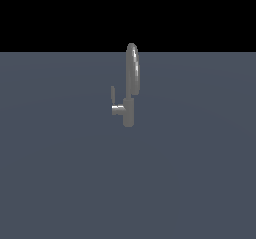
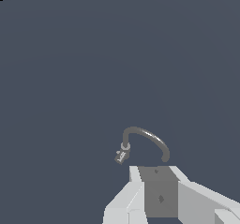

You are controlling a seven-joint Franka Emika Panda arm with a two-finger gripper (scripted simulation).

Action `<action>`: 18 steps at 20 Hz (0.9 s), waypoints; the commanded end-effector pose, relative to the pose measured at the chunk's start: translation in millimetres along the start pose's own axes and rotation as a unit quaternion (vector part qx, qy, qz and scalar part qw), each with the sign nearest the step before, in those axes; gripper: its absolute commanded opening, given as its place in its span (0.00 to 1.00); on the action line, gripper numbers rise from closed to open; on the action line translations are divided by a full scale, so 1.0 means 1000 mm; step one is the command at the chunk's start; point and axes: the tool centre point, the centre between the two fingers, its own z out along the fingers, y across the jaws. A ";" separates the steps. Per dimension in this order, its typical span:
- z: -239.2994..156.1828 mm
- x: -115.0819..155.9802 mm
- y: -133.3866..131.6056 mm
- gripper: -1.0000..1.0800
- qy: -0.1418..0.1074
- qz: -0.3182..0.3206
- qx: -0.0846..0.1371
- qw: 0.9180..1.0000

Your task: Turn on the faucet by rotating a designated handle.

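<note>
Faucet (image 1: 130,90) stands alone on the counter (image 1: 60,173), handle (image 1: 113,94) upright on the exterior view's left, hand (image 2: 157,171) above, apart from it, fingers spread

No text, label, brand, number or sign can be read in either view. The faucet (image 1: 130,90) is plain grey metal with no marking, and its handle (image 1: 113,94) bears none. The grey surface (image 1: 60,173) it stands on carries no print. The pale end effector (image 2: 159,197) in the wrist view shows no lettering.
</note>
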 end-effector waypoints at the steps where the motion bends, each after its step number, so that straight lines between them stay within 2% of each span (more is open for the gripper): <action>1: 0.018 -0.008 -0.018 0.00 0.011 0.018 -0.012 1.000; 10: 0.113 -0.040 -0.069 0.00 0.038 0.079 -0.060 0.994; 18: 0.227 -0.073 -0.089 0.00 0.043 0.133 -0.110 0.984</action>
